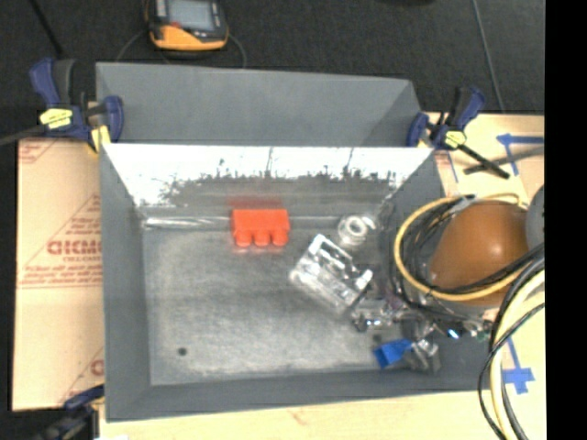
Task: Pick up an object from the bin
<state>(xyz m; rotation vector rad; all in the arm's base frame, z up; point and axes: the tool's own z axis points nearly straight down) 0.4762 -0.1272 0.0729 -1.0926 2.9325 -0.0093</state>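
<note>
One small blue piece [393, 354] sits nearest, by the front right corner of the grey bin [128, 337], just under the arm's tooling; whether it is a loose thing or part of the robot cannot be told. Just behind it is the gripper [380, 318], low over the bin's floor at the right side, a tangle of dark metal below the arm's rounded orange cover [477, 244] and its looped cables [417, 246]. Whether the gripper is open or closed cannot be told, and nothing can be made out in its hold.

Just beside the gripper, up and to the left, lies a clear plastic piece [327, 269], boxy and glinting, tilted on the floor right of the middle; it is the thing nearest the gripper, though contact between them cannot be judged. Farther back, near the rear wall, a small silvery round piece [357, 227] stands close behind the clear one. Left of it, well apart from the gripper, a red block [260, 227] with three rounded studs along its near edge lies flat at the foot of the rear wall.
</note>
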